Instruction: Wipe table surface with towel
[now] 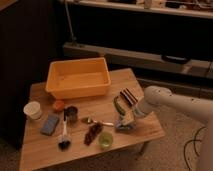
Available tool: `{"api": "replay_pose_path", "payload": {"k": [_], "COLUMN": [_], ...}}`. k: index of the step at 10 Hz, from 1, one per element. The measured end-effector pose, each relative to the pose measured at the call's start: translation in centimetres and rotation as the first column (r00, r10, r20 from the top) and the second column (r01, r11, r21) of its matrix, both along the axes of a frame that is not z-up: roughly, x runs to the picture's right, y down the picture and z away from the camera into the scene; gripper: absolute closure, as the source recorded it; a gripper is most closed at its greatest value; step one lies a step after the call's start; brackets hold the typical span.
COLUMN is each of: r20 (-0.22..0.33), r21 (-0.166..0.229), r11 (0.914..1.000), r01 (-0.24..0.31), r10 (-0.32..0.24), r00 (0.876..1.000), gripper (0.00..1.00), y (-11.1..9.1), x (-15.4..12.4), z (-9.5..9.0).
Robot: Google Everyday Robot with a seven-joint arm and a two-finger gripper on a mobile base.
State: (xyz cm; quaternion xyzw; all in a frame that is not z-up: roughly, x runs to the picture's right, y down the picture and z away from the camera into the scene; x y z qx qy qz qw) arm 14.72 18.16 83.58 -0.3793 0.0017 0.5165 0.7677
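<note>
Where the white arm (172,102) ends, the gripper (124,119) sits low on the blue-grey towel (126,126) near the table (40,150) front-right edge; grip state can't tell. Green cup (105,140) just left of towel.

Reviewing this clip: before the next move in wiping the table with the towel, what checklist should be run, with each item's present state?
1. Gripper is down at the towel, near the table's right front corner: ok.
2. Towel lies on the table, not off its edge: ok.
3. Towel securely held: cannot tell.
4. Wiping path leftward free of objects: not ok; green cup and spoon lie close by.
5. Orange bin stands apart from the towel, at the back: ok.
</note>
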Motion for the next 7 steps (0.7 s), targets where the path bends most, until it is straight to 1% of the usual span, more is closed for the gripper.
{"api": "replay_pose_path", "payload": {"k": [1,3,4,5,6,7], "r20": [0.014,0.018,0.002,-0.014,-0.030,-0.059], "r21": [0.009,0.017,0.015,0.010,0.005,-0.005], "r11": [0.9997,0.9985,0.9963,0.9931,0.9906,0.9882], "r01": [0.025,0.052,0.084,0.117,0.136,0.153], "r10": [-0.025,-0.052,-0.084,-0.117,-0.136,-0.153], "r00": [1.000,0.998,0.996,0.993,0.990,0.986], "gripper": [0.62,0.78,0.90,0.98,1.00,1.00], "y": [0.0,-0.2,-0.2,-0.1,0.0,0.3], "x": [-0.3,-0.6,-0.9,-1.6,-2.2,-2.1], "z": [-0.4,-0.8,-1.0,-1.0,-0.8,-0.6]}}
